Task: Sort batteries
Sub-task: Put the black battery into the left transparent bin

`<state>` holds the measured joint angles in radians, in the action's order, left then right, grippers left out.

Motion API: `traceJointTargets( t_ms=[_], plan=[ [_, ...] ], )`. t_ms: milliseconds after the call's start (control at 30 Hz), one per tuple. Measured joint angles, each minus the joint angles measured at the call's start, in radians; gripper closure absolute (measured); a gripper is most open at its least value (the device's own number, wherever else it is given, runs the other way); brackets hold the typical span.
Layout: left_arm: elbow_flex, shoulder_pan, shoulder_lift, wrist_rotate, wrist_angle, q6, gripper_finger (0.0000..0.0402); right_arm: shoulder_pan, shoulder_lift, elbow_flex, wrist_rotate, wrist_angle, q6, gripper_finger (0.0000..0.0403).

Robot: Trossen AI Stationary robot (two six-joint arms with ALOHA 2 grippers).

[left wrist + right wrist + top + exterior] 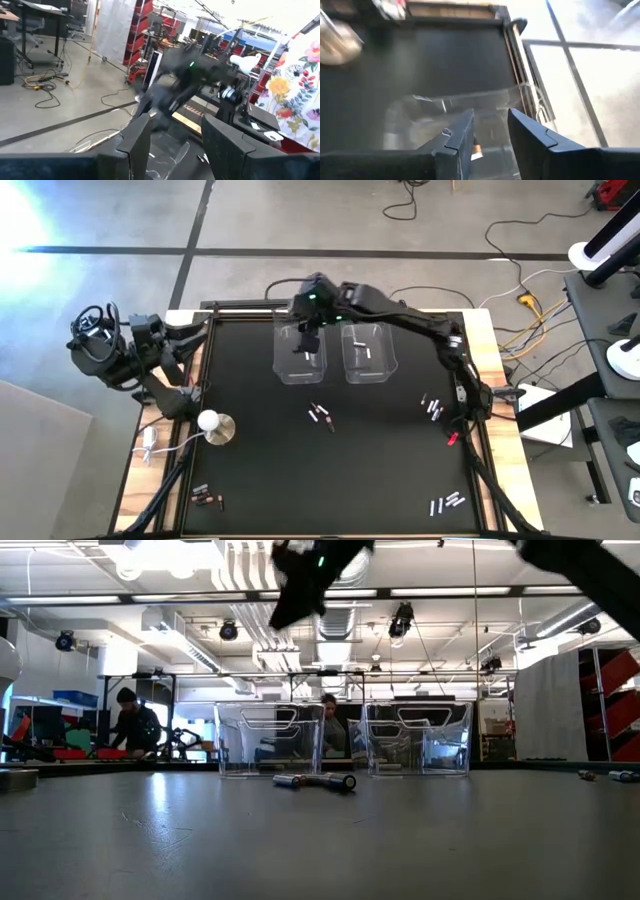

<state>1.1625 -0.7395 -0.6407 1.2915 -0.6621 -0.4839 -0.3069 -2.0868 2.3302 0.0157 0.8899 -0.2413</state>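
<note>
Batteries [321, 416] lie scattered on the black bench [260, 460]: a few mid-bench, more at right edge & both near corners, w/ two white cells in the right clear bin [368, 351]. Right gripper [309, 332] hangs over the left clear bin [299, 356], fingers part-open w/ nothing clamped btwn them. Left gripper [172, 145] sits off the bench's left edge, fingers apart & empty; a white knob [209, 421] stands nearby.

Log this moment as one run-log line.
right gripper: open over left bin, battery below | left gripper: open, idle at table's left edge | loose batteries: mid-table
</note>
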Motion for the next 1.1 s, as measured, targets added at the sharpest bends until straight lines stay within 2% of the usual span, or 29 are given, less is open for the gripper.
traceJointTargets(
  t_ms=[167,367,433,500,667,733,867,967,1100],
  plan=[
    [0.000,0.000,-0.027,-0.021,-0.004,0.000,0.0247,0.074,0.120,-0.015,0.004,0.130,0.179,0.0318],
    [-0.010,0.000,-0.073,-0.188,-0.005,0.026,0.0247,0.282,0.190,-0.106,0.009,0.286,0.362,0.0350],
    [-0.012,0.000,-0.091,-0.195,-0.007,0.027,0.0247,0.366,0.200,-0.166,-0.033,0.304,0.430,0.0360],
    [-0.012,0.000,-0.107,-0.196,-0.006,0.020,0.0247,0.460,0.199,-0.244,-0.131,0.283,0.490,0.0368],
    [-0.013,0.000,-0.137,-0.263,-0.014,0.019,0.0247,0.651,0.197,-0.516,-0.523,0.032,0.708,0.0373],
    [-0.013,0.000,-0.149,-0.321,-0.032,0.003,0.0247,0.698,0.197,-0.628,-0.618,-0.082,0.810,0.0367],
    [-0.013,0.000,-0.173,-0.398,-0.072,-0.006,0.0247,0.730,0.197,-0.811,-0.642,-0.318,0.993,0.0336],
    [-0.013,0.000,-0.185,-0.399,-0.097,-0.006,0.0247,0.730,0.197,-0.897,-0.645,-0.434,1.039,0.0300],
    [-0.014,0.001,-0.198,-0.345,-0.118,-0.007,0.0247,0.713,0.194,-1.001,-0.647,-0.508,1.053,0.0246]
  ],
)
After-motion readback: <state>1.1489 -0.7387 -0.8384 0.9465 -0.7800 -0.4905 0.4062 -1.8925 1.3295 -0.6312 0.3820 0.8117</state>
